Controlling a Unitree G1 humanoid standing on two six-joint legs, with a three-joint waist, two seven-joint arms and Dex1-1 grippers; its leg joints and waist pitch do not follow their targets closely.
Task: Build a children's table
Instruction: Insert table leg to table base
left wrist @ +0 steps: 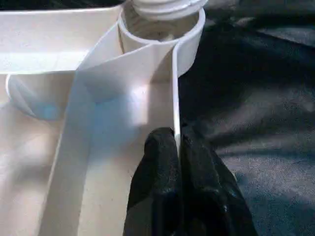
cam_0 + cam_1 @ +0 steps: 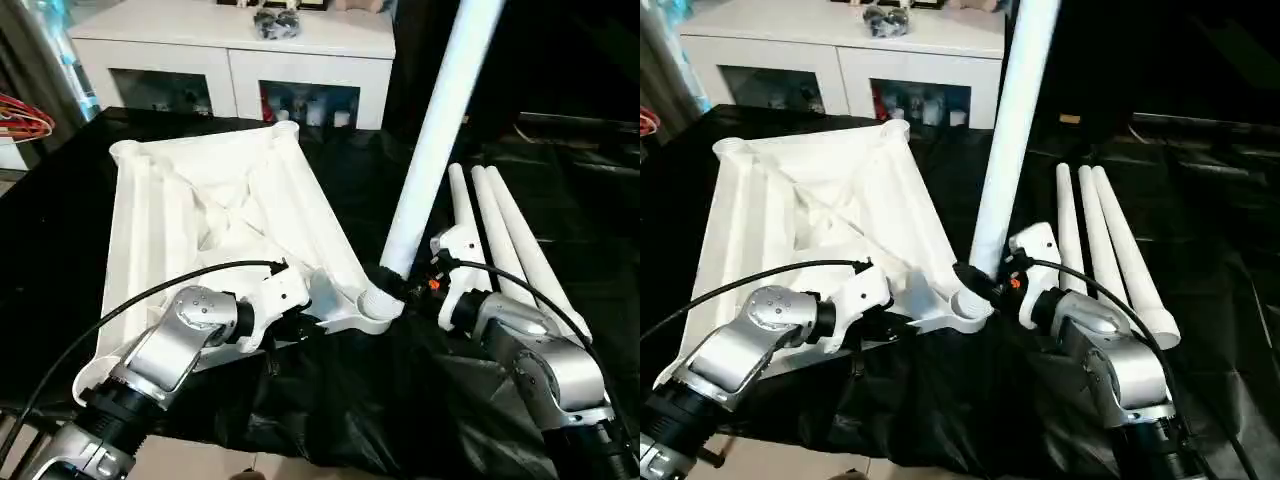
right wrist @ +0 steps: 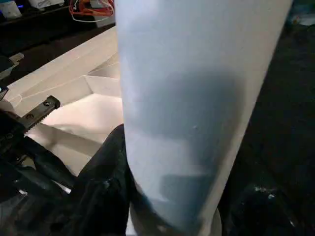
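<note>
The white plastic table top [image 2: 210, 200] lies upside down on a black sheet [image 2: 400, 400], its ribbed underside up, a raised rim running round it and a round socket at each corner. The left arm [image 2: 170, 350] reaches in from the near left, silver forearm angled toward the top's near right corner. The left gripper [image 1: 176, 162] has its two black fingers [image 1: 157, 191] pressed together on the thin rim wall, one finger on each side, a short way from the corner socket [image 2: 375, 305].

In that socket stands one long tapered white leg [image 2: 440, 120], its threaded end at the socket mouth, the shaft leaning slightly right as it rises out of the top of the picture. The right arm [image 2: 545, 365] comes in from the near right, bent toward the leg's base. The right gripper [image 2: 985, 280] is clamped around the leg just above the socket; a black finger [image 3: 106, 182] lies against the shaft.

Further right, three more white legs [image 2: 505, 240] lie side by side on the sheet, just beyond the right wrist. Behind the work stands a white cabinet [image 2: 240, 60] with glass doors.
</note>
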